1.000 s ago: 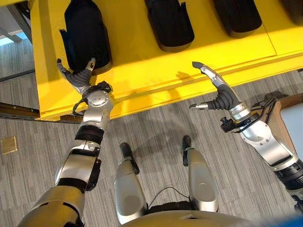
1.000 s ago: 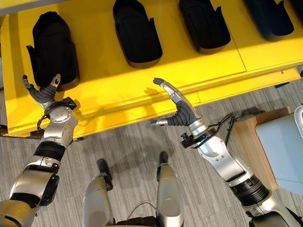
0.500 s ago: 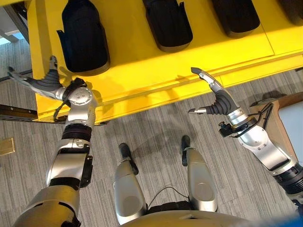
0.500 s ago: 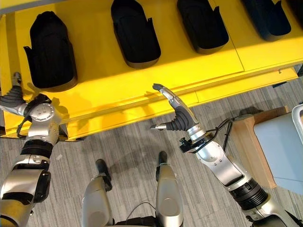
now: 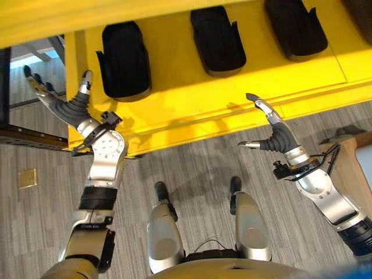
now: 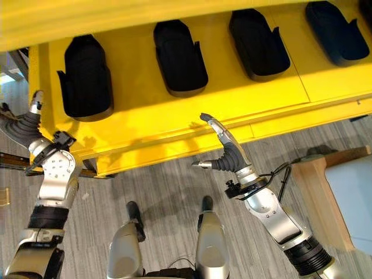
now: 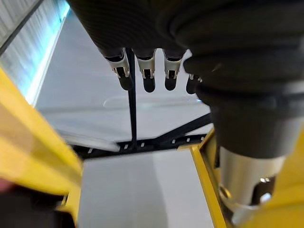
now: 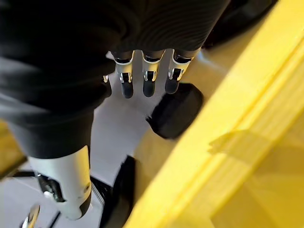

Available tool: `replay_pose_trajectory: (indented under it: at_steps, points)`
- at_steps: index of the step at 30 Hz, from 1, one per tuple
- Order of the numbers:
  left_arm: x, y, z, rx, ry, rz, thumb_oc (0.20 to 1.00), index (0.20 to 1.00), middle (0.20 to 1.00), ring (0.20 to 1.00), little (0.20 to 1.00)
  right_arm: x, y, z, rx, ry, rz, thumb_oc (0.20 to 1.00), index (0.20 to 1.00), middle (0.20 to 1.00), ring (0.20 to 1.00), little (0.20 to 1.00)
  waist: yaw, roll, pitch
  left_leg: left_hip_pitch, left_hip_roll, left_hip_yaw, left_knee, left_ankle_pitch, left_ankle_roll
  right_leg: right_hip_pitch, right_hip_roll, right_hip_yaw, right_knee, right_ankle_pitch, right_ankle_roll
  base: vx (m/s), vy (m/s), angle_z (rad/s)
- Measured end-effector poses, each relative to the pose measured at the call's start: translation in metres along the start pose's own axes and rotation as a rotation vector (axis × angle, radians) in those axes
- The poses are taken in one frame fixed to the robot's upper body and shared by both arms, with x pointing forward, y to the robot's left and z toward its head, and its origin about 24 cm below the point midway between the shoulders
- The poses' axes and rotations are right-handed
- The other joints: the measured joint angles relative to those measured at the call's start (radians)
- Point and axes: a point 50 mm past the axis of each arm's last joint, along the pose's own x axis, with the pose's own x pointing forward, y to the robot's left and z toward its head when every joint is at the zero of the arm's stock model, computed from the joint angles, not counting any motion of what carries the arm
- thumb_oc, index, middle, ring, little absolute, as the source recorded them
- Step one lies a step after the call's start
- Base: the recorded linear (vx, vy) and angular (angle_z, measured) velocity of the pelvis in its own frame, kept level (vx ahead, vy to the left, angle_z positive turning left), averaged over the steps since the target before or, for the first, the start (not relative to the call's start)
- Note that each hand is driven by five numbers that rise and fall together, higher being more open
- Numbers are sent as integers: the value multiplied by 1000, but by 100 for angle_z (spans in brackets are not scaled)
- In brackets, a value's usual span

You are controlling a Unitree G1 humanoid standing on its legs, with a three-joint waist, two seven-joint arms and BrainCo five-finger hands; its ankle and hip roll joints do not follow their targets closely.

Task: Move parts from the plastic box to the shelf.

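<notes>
Since the earlier frames the left robot hand (image 5: pixel 64 104) has drawn away from the leftmost black part (image 5: pixel 124 61) and now sits off the left end of the yellow shelf (image 5: pixel 192 104), raised over the grey floor (image 5: pixel 192 168) there. The whole picture has also shifted, so the camera itself has moved. That robot hand holds nothing; its fingers (image 7: pixel 146 76) are stretched out straight in a row, with the thumb apart from them.

Right robot hand (image 6: pixel 229 154): it hovers just in front of the shelf's front edge, below the gap between the second black part (image 6: pixel 179 57) and the third black part (image 6: pixel 257 43), much where it was a second ago. Its fingers are straight and spread, the thumb pointing off to the side, and it grips nothing. In its wrist view the straight fingers (image 8: pixel 147 78) point past the yellow edge.

On the shelf, the black parts lie in a row, each apart from its neighbours. The leftmost one is nearest the shelf's left end; a fourth black part (image 6: pixel 336 28) lies further right, with a fifth beyond it. None touches either robot hand.

In front of the shelf, near the right arm, stands a brown box (image 6: pixel 317 197) with a pale grey surface (image 6: pixel 351 197) just beside it.
</notes>
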Motion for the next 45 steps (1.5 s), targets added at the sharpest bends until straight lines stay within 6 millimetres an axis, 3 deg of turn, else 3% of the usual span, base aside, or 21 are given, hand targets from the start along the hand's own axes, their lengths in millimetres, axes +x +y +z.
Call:
replay_pose_trajectory:
  at_steps: [3,7,14,19,23,27,31,45]
  points:
    - [-33,7,1,-25,79,-172,1000,1000,1000,1000,1000,-14,-7,-9,44,70,-55,1000,1000,1000,1000,1000,11,26,-20,50,-5,-2,-49,14,2,54,0,-18,-40,0,2,99,-33,11]
    - [-53,24,-13,-43,240,-326,1000,1000,1000,1000,1000,-35,-13,-21,132,176,-101,1000,1000,1000,1000,1000,22,54,-92,103,-13,2,-106,23,11,106,-1,-36,-79,-1,6,66,4,7]
    - [-82,37,-31,-187,499,-451,1000,1000,1000,1000,1000,-51,-13,-35,303,271,-194,1000,1000,1000,1000,1000,21,41,-208,164,-18,23,-181,41,29,147,-1,-51,-133,-2,13,41,2,0]
    - [-97,34,-36,-403,635,-586,1000,1000,1000,1000,1000,-60,-11,-45,351,337,-211,1000,1000,1000,1000,1000,22,39,-231,196,-24,28,-215,52,39,183,0,-58,-174,13,17,4,0,-1]
    - [-118,34,-37,-533,704,-710,1000,1000,1000,1000,1000,-70,-10,-60,424,424,-237,1000,1000,1000,1000,1000,17,35,-254,227,-26,55,-250,59,34,222,6,-55,-251,55,24,20,-14,-10]
    - [-134,53,-51,-547,792,-693,1000,1000,1000,1000,1000,-81,-2,-72,537,486,-294,1000,1000,1000,1000,1000,-3,12,-296,249,-25,73,-270,63,26,275,17,-56,-348,94,27,22,-35,-8]
    - [-137,59,-51,-557,790,-732,1000,1000,1000,1000,1000,-87,-1,-74,564,517,-287,1000,1000,1000,1000,1000,-3,-1,-304,251,-26,77,-270,63,26,292,20,-56,-387,115,27,-9,-15,-4]
    - [-131,69,-46,-542,787,-885,1000,1000,1000,1000,1000,-96,5,-76,619,555,-240,1000,1000,1000,1000,1000,-3,1,-309,250,-27,82,-271,60,19,299,18,-55,-410,133,27,0,0,0]
